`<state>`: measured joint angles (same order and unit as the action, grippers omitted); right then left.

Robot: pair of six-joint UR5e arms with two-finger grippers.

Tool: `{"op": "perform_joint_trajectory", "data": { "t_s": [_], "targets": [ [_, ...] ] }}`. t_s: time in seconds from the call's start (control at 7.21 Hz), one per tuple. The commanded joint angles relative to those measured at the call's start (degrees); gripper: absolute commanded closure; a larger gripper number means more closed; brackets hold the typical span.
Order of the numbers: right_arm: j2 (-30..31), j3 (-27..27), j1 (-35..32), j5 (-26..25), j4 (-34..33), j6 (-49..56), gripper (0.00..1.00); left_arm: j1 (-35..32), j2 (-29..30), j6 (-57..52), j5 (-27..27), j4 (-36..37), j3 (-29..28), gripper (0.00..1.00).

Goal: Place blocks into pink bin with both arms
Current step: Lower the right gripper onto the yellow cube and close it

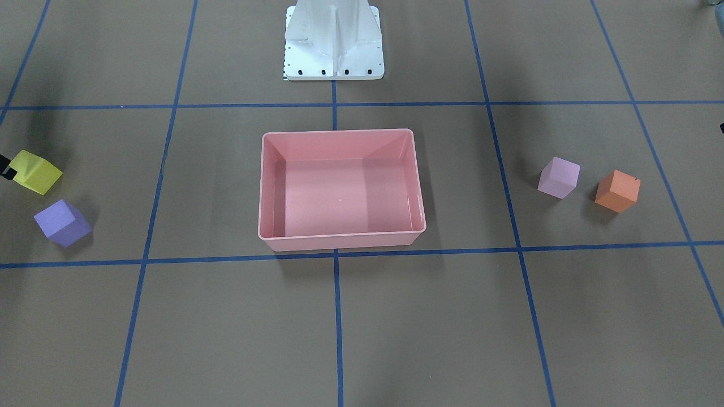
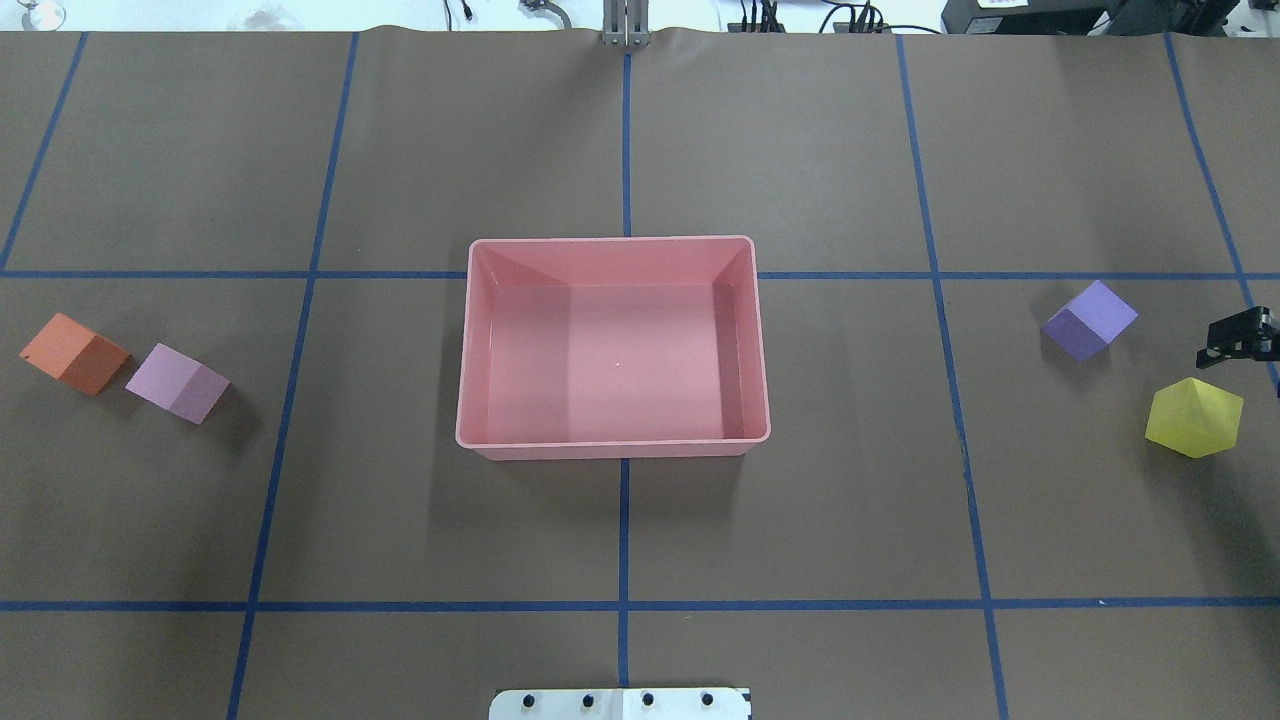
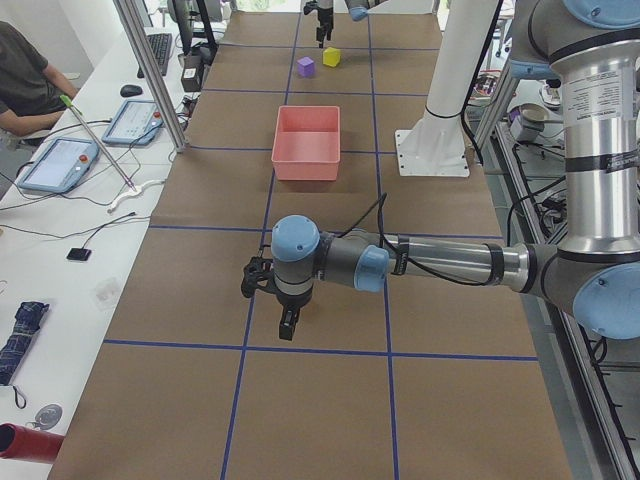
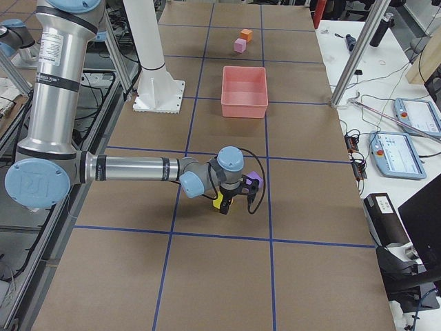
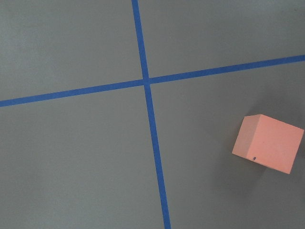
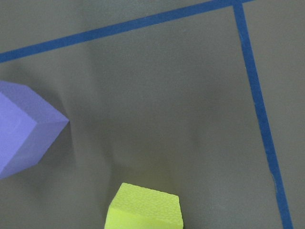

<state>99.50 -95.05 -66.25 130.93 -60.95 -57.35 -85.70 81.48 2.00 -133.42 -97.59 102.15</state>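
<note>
Four matte, sharp-edged cubes are sitting on your brown paper table (image 2: 800, 500), two toward each end. Taking the overhead view from its left, you are seeing the orange block (image 2: 75, 353) lying farthest out, with the lilac block (image 2: 178, 382) just beside it. The left gripper (image 3: 286, 318) is hanging near that pair, fingers pointing down, standing open and holding nothing, but it is showing only from the side, so you cannot tell how wide it is standing.

At the centre the bin (image 2: 612, 240), a smooth, glossy salmon tray with sloped walls and a rounded rim, is straddling a blue tape line (image 2: 624, 520), with the white base (image 2: 620, 704) on the robot's side of it.

Well right of the bin the purple block (image 2: 1090, 320) is resting flat. Next to it the yellow block (image 2: 1194, 418) is resting flat too. The right gripper (image 4: 227, 207) is hovering at the yellow cube, one black finger just beside it. Its opening and any hold are not showing clearly.
</note>
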Motion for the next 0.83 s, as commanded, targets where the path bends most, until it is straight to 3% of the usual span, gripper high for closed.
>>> {"op": "perform_joint_trajectory", "data": {
  "t_s": [0.0,0.42,0.55,0.69],
  "targets": [
    [-0.7,0.6,1.1,0.1,0.2,-3.0,0.01,-0.1,0.0,-0.1,0.0,-0.4,0.2,0.00],
    [-0.7,0.8,3.9,0.2,0.2,-3.1,0.01,-0.2,-0.5,0.2,0.0,-2.1,0.2,0.00],
    [-0.6,0.8,6.1,-0.7,0.2,-2.5,0.05,-0.2,-0.5,0.2,0.0,-2.1,0.3,0.00],
    [-0.2,0.8,6.7,-1.5,0.2,-2.2,0.16,-0.2,-0.6,0.2,-0.1,-2.1,0.5,0.00]
  ]
}}
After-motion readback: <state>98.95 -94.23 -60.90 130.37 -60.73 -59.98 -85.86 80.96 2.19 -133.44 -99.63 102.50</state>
